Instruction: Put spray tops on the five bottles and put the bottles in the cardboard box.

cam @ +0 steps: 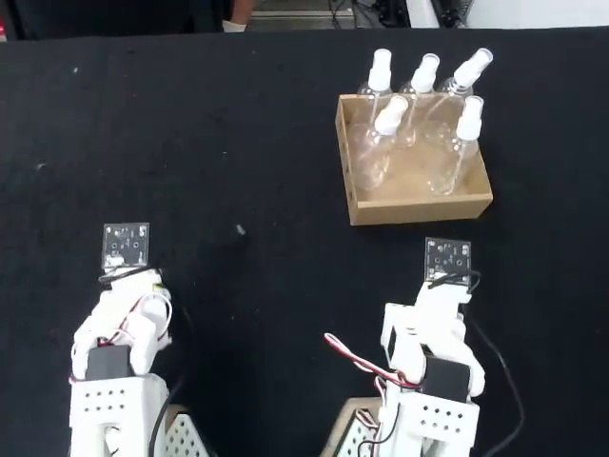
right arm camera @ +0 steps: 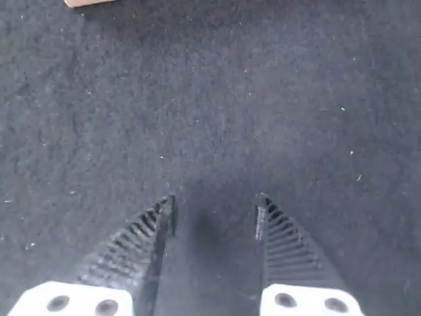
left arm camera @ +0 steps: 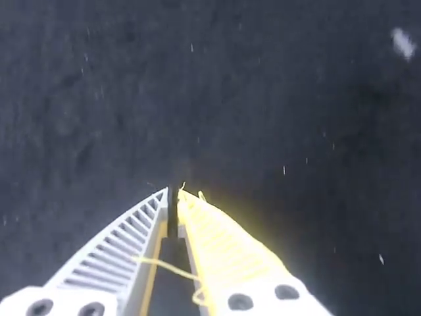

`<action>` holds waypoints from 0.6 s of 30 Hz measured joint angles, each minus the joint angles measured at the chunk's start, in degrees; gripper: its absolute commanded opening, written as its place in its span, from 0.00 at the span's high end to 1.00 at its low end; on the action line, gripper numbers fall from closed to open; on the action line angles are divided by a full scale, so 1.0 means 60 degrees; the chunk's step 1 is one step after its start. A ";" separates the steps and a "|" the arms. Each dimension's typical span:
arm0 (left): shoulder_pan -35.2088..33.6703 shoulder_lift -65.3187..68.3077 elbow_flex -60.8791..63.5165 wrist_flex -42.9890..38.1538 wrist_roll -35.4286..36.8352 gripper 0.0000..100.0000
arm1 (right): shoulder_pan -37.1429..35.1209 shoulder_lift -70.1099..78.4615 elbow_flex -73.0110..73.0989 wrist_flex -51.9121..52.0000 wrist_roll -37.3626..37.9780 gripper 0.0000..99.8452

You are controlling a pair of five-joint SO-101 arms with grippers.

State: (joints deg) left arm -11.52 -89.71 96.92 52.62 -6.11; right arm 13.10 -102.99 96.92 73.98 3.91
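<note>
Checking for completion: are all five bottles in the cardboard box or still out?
In: all five bottles lean inside the cardboard box, white spray tops on.

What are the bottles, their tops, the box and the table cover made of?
Five clear bottles: transparent with glossy highlights; probably plastic, glass not excluded. White spray tops: opaque, smooth, likely moulded plastic. Shallow tan cardboard box: matte, raw-looking edges. Black table cover: matte, lint-flecked, looks like felt or cloth.
</note>
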 measured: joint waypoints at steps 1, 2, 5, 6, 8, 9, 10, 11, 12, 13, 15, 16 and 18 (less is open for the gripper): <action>0.0000 -0.0396 0.0000 0.0469 0.0000 0.97 | 0.0000 0.0000 0.0000 0.0015 0.0000 0.85; 0.0000 -0.0777 0.0000 0.0996 0.0000 0.97 | 0.0000 0.0000 0.0000 0.0059 0.0000 0.85; 0.0000 -0.1700 0.0000 0.2505 0.0000 0.97 | 0.0000 0.0000 0.0000 0.0088 0.0000 0.85; 0.0000 -0.1993 0.0000 0.2886 0.0000 0.97 | 0.0000 0.0000 0.0000 0.0088 0.0000 0.85; 0.0000 -0.2286 0.0000 0.3092 0.0000 0.97 | 0.0000 0.0000 0.0000 0.0088 0.0000 0.85; 0.0015 -0.2300 0.0000 0.3136 0.0000 0.97 | 0.0000 0.0000 0.0000 0.0088 0.0000 0.85; 0.0015 -0.2300 0.0000 0.3136 0.0000 0.97 | 0.0000 0.0000 0.0000 0.0088 0.0000 0.85; 0.0015 -0.2300 0.0000 0.3136 0.0000 0.97 | 0.0000 0.0000 0.0000 0.0088 0.0000 0.85; 0.0015 -0.2300 0.0000 0.3150 0.0000 0.97 | 0.0000 0.0000 0.0000 0.0088 0.0000 0.85; 0.0015 -0.2300 0.0000 0.3165 0.0000 0.97 | 0.0000 0.0000 0.0000 0.0088 0.0000 0.85; 0.0015 -0.2300 0.0000 0.3165 0.0000 0.97 | 0.0000 0.0000 0.0000 0.0088 0.0000 0.85; 0.0015 -0.2300 0.0000 0.3165 0.0000 0.97 | 0.0000 0.0000 0.0000 0.0088 0.0000 0.85; 0.0015 -0.2300 0.0000 0.3165 0.0000 0.97 | 0.0000 0.0000 0.0000 0.0088 0.0000 0.85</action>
State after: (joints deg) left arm -11.43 -103.52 96.92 71.60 -6.11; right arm 13.10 -102.99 96.92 74.51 3.91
